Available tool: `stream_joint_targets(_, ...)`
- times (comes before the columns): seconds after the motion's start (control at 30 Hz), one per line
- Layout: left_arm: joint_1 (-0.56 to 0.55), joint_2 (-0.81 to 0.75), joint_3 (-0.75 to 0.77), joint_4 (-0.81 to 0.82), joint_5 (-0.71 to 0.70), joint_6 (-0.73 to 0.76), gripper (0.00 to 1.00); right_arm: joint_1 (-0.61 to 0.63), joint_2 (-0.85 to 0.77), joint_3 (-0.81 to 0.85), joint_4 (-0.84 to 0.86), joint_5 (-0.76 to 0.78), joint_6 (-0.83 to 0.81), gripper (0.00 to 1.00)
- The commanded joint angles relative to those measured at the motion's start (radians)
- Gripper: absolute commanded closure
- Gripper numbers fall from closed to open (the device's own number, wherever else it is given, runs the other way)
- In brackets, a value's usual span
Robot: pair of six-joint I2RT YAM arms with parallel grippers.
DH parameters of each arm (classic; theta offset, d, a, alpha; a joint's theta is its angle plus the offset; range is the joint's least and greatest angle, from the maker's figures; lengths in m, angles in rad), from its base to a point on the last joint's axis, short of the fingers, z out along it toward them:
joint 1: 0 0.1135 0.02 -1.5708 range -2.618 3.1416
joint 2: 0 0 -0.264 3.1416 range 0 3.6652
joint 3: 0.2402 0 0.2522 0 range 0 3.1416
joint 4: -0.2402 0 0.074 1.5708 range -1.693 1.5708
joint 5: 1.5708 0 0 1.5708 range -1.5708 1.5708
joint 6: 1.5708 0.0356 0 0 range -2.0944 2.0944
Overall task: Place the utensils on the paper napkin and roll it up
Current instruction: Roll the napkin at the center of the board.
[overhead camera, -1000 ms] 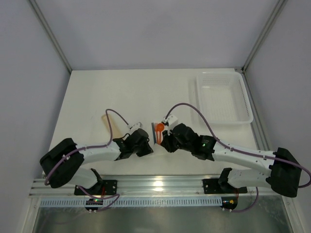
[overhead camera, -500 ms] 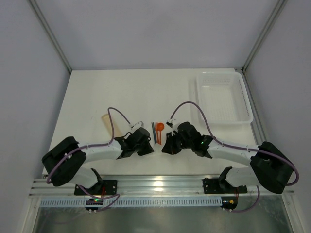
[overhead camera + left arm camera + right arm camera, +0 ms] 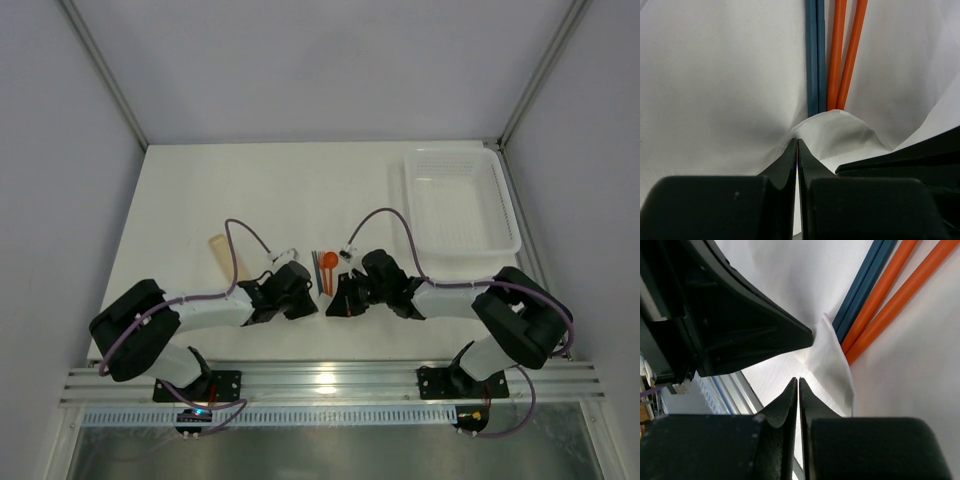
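both my pincers are squeezed together here. left pincer [image 3: 797,145] has a puckered bit of the paper napkin [image 3: 715,75] nipped at its tips, and the near edge is lifted into a small hump. right pincer [image 3: 798,382] is closed right beside that hump (can't tell if any paper is actually between its fingers). the utensils [image 3: 835,55], blue and orange handles, lie side by side on the napkin just past the hump. the tan stick [image 3: 217,246] sits off to my left, well apart from them.

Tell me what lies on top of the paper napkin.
Blue handles and orange handles lie side by side on the paper napkin. Its raised fold covers their near ends.
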Motion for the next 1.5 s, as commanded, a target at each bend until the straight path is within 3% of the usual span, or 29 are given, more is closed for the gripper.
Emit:
stream_joint_targets(0.0, -0.004, 0.003, 0.033, -0.008, -0.012, 0.021, 1.0, -0.017, 0.046, 0.034, 0.116, -0.033, 0.023, 0.94)
stream_joint_targets(0.9, -0.004, -0.005, 0.048, -0.024, -0.034, 0.038, 1.0, -0.074, 0.209, -0.075, 0.35, -0.097, 0.09, 0.96)
stream_joint_targets(1.47, -0.066, -0.109, -0.039, 0.025, -0.034, 0.046, 0.98, -0.085, 0.195, -0.079, 0.338, -0.079, 0.092, 0.96)
